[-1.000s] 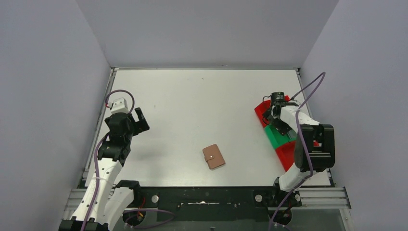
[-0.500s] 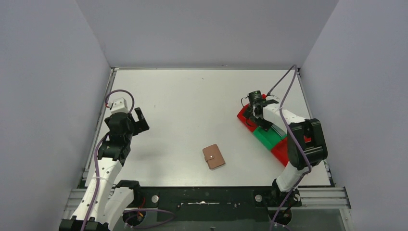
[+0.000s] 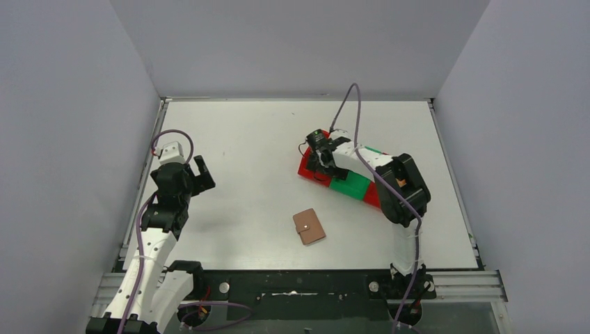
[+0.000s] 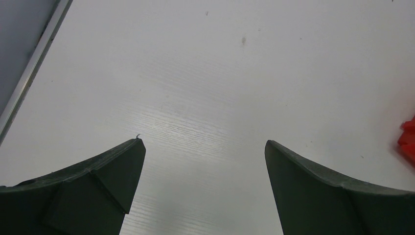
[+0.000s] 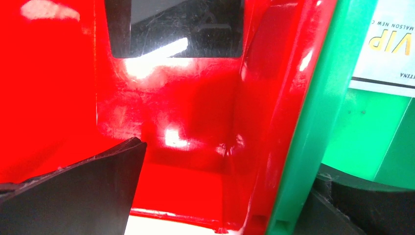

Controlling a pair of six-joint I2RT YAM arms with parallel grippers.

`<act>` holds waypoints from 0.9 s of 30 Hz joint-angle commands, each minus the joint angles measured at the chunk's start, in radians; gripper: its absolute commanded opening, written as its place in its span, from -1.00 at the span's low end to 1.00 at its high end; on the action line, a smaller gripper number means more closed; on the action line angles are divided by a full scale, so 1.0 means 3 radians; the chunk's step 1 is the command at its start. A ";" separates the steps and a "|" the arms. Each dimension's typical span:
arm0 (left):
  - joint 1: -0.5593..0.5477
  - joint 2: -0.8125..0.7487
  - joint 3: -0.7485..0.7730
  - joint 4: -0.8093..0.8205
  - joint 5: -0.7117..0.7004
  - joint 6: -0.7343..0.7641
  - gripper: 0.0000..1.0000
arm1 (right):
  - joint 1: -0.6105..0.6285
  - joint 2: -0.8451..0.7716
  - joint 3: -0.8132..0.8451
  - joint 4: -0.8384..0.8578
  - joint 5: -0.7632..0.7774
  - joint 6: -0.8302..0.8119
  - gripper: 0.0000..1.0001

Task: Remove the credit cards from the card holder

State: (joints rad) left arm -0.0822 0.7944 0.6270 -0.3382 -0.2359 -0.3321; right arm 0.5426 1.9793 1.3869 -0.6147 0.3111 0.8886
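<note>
Card holder (image 3: 309, 227) is lying shut and flat on the table (image 3: 264, 139), close to the middle of the near edge and well apart from both grippers. Its long axis is running from the far side toward the near edge, leaning a little to the right as it comes nearer, and its small snap is showing toward the left long side. One holder is showing, with three bins in a row right of the table's centre: a red bin (image 3: 306, 169), a green bin (image 3: 351, 186) and a second red bin (image 3: 373, 197). Two cards are showing in the right wrist view: a black card (image 5: 173, 24) lying in the red bin and a pale card (image 5: 386, 44) with gold lettering lying in the green bin. The right gripper (image 3: 321, 158) is hanging over the far-left end of the row with its jaws spread wide. One finger (image 5: 73, 196) is reaching into the red bin and the other (image 5: 362, 196) is sitting on the green side, with the bin walls between them. Both cards are lying beyond the fingertips, gripped by neither. The left gripper (image 3: 204, 174) is hovering near the table's left edge, jaws wide and holding nothing, over bare table.
</note>
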 commanded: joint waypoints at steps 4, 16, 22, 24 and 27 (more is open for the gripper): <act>0.0032 -0.0045 -0.0010 0.0232 -0.0019 0.0028 0.93 | 0.0428 0.0314 0.0590 -0.0054 0.0038 -0.0288 0.86; 0.0034 -0.0050 -0.0010 0.0234 -0.0015 0.0023 0.93 | 0.0933 0.0453 0.0837 0.0103 -0.0027 -0.0735 0.85; 0.0034 -0.0058 -0.0009 0.0231 -0.0001 0.0009 0.93 | 0.1102 0.0394 0.0701 0.0295 -0.0117 -0.0987 0.86; 0.0034 -0.0059 -0.0011 0.0228 0.0007 -0.0002 0.93 | 0.1155 0.0364 0.0699 0.0322 -0.0104 -0.1052 0.87; 0.0034 -0.0050 -0.0006 0.0227 0.0023 -0.0003 0.93 | 0.1188 0.0297 0.0744 0.0309 -0.0054 -0.1067 0.91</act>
State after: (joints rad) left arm -0.0807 0.7929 0.6266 -0.3378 -0.2356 -0.3325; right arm 0.8799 2.1246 1.5967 -0.5682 0.2790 0.6151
